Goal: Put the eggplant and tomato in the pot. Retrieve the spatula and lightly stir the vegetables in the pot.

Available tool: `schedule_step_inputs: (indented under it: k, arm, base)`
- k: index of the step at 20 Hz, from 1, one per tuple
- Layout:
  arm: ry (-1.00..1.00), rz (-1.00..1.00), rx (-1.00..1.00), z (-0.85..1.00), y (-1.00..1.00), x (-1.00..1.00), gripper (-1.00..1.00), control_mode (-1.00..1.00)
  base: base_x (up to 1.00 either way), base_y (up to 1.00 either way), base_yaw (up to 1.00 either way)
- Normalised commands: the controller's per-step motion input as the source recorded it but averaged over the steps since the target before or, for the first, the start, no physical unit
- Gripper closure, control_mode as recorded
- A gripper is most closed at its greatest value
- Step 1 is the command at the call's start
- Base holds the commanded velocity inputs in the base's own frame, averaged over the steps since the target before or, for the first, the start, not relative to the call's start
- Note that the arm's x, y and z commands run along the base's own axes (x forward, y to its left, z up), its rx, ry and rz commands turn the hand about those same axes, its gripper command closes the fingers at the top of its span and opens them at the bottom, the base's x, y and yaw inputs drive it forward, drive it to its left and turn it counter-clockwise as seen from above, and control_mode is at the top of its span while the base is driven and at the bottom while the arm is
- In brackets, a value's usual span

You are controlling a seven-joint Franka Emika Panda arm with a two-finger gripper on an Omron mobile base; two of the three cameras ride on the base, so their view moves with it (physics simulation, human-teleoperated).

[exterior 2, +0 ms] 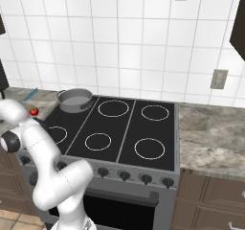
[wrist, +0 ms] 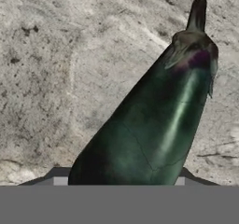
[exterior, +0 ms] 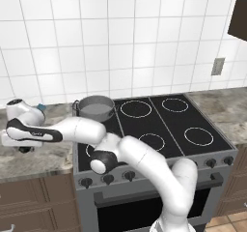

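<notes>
My arm is swung way out to the left over the granite tabletop (exterior: pixel 43 158) next to the stove (exterior: pixel 159 129). In the hand view the eggplant (wrist: pixel 154 120) takes up most of the frame, dark green-black and glossy, fat end right down at my claw (wrist: pixel 116 183) and the stem end pointing away toward the upper right. It sits between the bits of finger that peek out on either side at the bottom, with the speckled stone behind it. The fingers look snug against its sides, so I'd call that clamped on the eggplant, though whether it's touching the tabletop or up off it, can't tell from here.

The pot (exterior: pixel 95 107) is on the back left burner, grey, nothing visible inside it from either base view. In the right base view the tomato (exterior 2: pixel 33 111) sits on the tabletop just left of the stove, near the pot, partly behind my arm. A thin light blue thing lies on the tabletop further back by the wall, that's the spatula (exterior 2: pixel 30 94).
</notes>
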Motion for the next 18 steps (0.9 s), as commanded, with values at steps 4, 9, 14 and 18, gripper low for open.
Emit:
schedule_step_inputs:
  k: [4, 9, 14, 18]
  arm:
    - [-0.21, 0.01, 0.00, 0.02, -0.46, -0.65, 1.00, -1.00]
    - [-0.32, 0.04, 0.00, 0.02, -0.77, -1.00, 1.00, -1.00]
    - [-0.28, 0.03, 0.00, 0.02, -0.95, -1.00, 1.00, -1.00]
    - [-0.20, 0.01, 0.00, -0.17, -1.00, -1.00, 1.00, -1.00]
  base:
    - [0.00, 0.00, 0.00]
    - [0.00, 0.00, 0.00]
    - [0.00, 0.00, 0.00]
    - [0.00, 0.00, 0.00]
